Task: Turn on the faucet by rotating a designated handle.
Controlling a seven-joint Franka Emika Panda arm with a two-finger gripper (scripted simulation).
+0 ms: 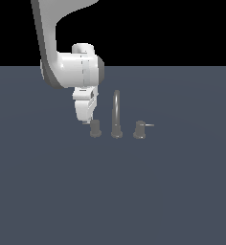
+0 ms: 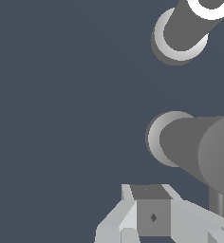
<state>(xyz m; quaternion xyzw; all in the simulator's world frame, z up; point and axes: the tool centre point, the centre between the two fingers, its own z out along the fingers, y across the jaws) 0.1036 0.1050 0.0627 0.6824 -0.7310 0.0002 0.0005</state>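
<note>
On the flat slate-blue counter (image 1: 48, 191), the squat dull-grey knob handle (image 1: 95, 128) stands at the exterior view's left of the tall arched grey spout (image 1: 116, 115). The white claw (image 1: 86, 119) hangs just beside the handle; whether its jaws are apart or together cannot be told. Its thin lever rod (image 2: 219, 203) is easy to overshoot, so a misjudged push could slide off.

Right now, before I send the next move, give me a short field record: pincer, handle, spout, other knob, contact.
pincer: low, just to the exterior view's left of the handle; open or shut cannot be told
handle: squat grey knob, upright on the floor; its rod is not visible in the exterior view
spout: tall, arched, standing between the two knobs
other knob: at the exterior view's right, thin rod pointing right
contact: pincer close to handle; touching cannot be confirmed
</note>
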